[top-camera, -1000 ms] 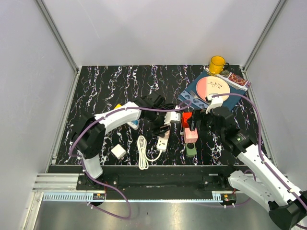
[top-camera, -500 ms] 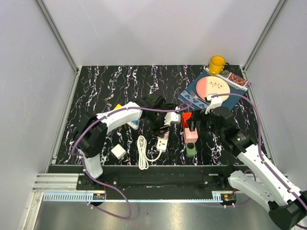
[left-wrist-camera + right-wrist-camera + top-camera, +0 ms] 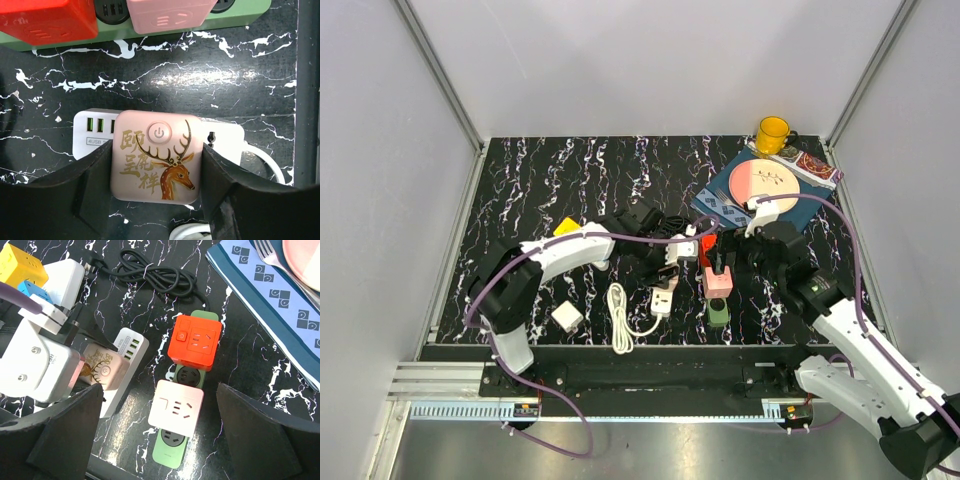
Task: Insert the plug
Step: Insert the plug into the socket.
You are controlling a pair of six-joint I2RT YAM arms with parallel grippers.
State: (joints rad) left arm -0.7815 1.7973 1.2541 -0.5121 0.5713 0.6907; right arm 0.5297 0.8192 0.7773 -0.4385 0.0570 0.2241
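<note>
A pink plug (image 3: 157,155) with a gold deer print and a power button is held between the black fingers of my left gripper (image 3: 157,172), which is shut on its two sides. It sits directly over a white power strip (image 3: 92,132) with green USB ports. From above, the plug (image 3: 672,264) hangs over the strip (image 3: 663,297) near the table's middle. My right gripper (image 3: 162,435) stands wide open above a green power strip (image 3: 172,452) that carries a red cube adapter (image 3: 195,342) and a pale pink cube adapter (image 3: 176,407).
A coiled white cable (image 3: 618,318) and a white cube (image 3: 566,318) lie near the front. A yellow cube (image 3: 566,226) sits by the left arm. A black cord (image 3: 160,272) lies behind the strips. A blue placemat (image 3: 720,205), plate (image 3: 765,185) and yellow mug (image 3: 772,133) stand at the back right.
My left arm has shifted slightly toward the front with the plug, uncovering the yellow cube. The right arm has barely moved.
</note>
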